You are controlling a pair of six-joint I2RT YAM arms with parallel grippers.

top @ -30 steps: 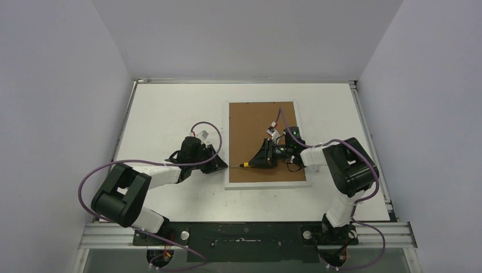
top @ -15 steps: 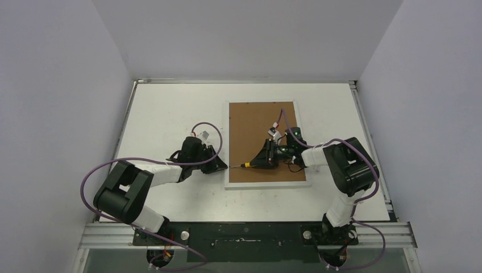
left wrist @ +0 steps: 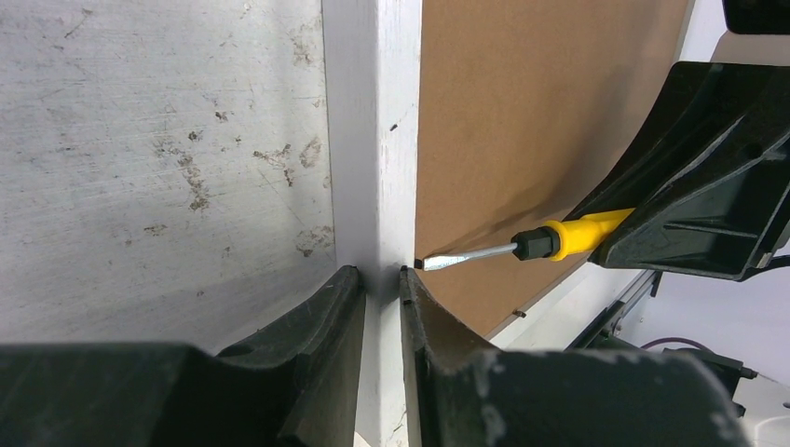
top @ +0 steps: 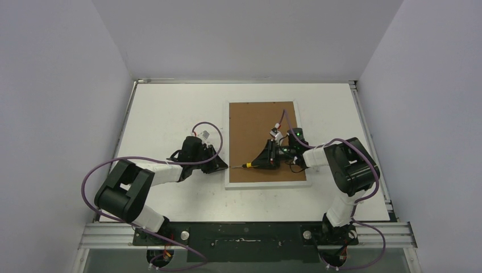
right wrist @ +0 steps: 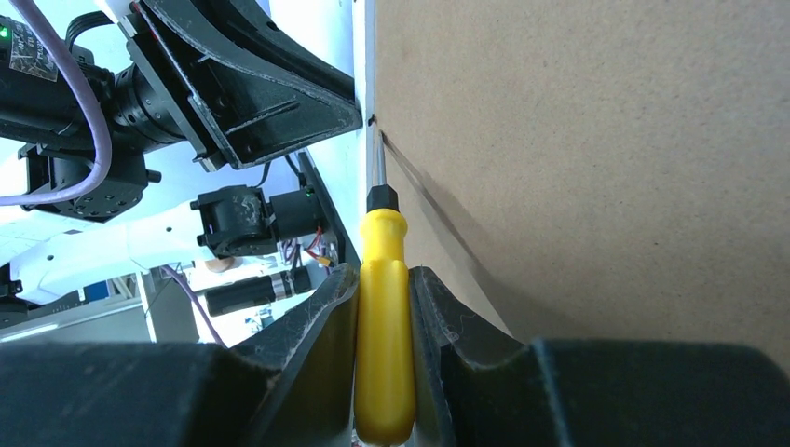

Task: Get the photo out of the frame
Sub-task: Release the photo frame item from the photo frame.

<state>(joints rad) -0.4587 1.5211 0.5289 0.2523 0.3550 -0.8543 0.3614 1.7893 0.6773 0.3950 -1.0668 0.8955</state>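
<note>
The frame (top: pixel 267 184) lies face down on the table, its brown backing board (top: pixel 256 131) up. The photo is hidden beneath the board. My left gripper (top: pixel 225 166) is shut on the frame's white left border (left wrist: pixel 373 140), one finger on each side of the strip (left wrist: pixel 380 275). My right gripper (top: pixel 262 163) hovers over the board, shut on the yellow handle of a screwdriver (right wrist: pixel 384 326). The screwdriver's blade tip (left wrist: pixel 430 264) rests at the seam between the board (left wrist: pixel 522 112) and the left border, just beyond the left fingertips (right wrist: pixel 270 102).
The white table (top: pixel 165 114) has scuffed paint beside the frame (left wrist: pixel 186 168). A small metal tab (left wrist: pixel 519 314) sits at the board's near edge. Purple cables loop from both arms. Grey walls enclose the table on three sides.
The right wrist has shifted slightly to the right, with the screwdriver still aimed at the left seam. The left arm has hardly moved.
</note>
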